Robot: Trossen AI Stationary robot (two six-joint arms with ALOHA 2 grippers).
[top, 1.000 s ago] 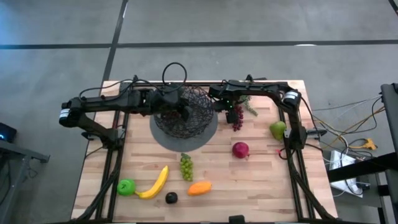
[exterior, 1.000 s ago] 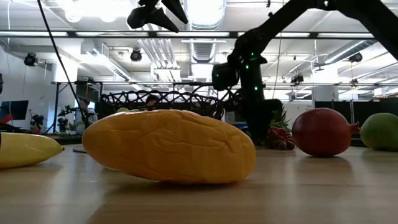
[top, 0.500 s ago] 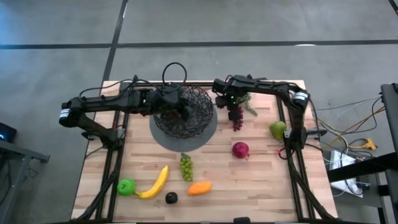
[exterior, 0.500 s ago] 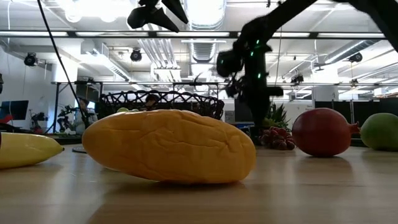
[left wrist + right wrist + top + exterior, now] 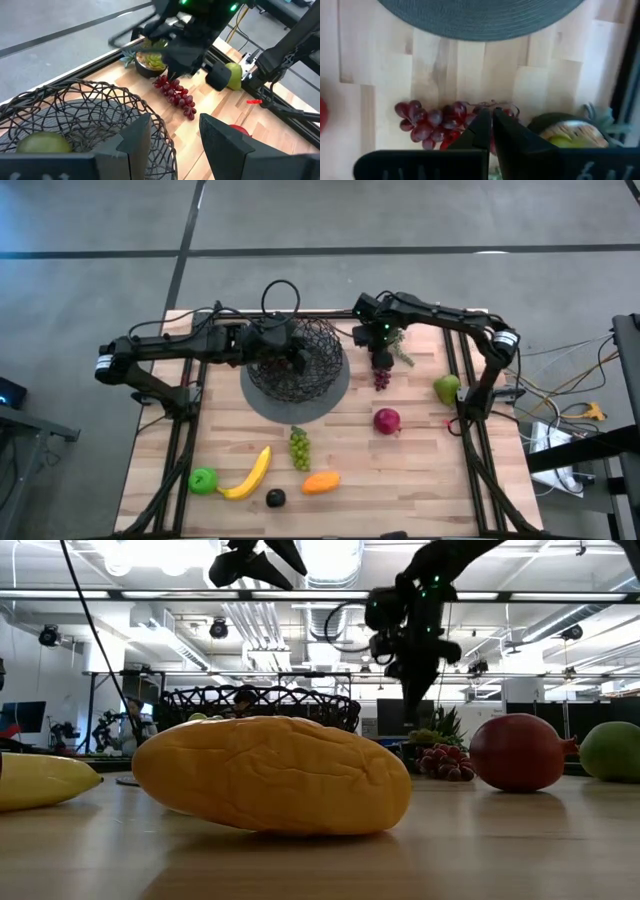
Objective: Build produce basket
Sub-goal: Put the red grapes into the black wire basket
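The wire-mesh basket [image 5: 296,358] sits on a flat grey round disc [image 5: 318,402] toward the far edge of the wooden worktop [image 5: 420,470], a little left of centre, and a pale green fruit [image 5: 44,143] lies inside it. The left gripper [image 5: 298,356] hovers over the basket with its jaws partly open and nothing between them. The right gripper [image 5: 381,356] hangs above the purple grapes [image 5: 381,377], which lie on the worktop just right of the disc beside a small potted plant [image 5: 396,345] near the far edge; its fingers [image 5: 481,131] are pressed together, and it is not clear whether they have caught a stem of the bunch. Toward the right edge are the green pear [image 5: 446,388] and, nearer the middle, the red pomegranate [image 5: 386,420]. Along the near edge lie the green apple [image 5: 203,479], the banana [image 5: 250,473], the dark avocado [image 5: 275,498], the orange fruit [image 5: 320,481] and, a little farther in, the green grapes [image 5: 299,447].
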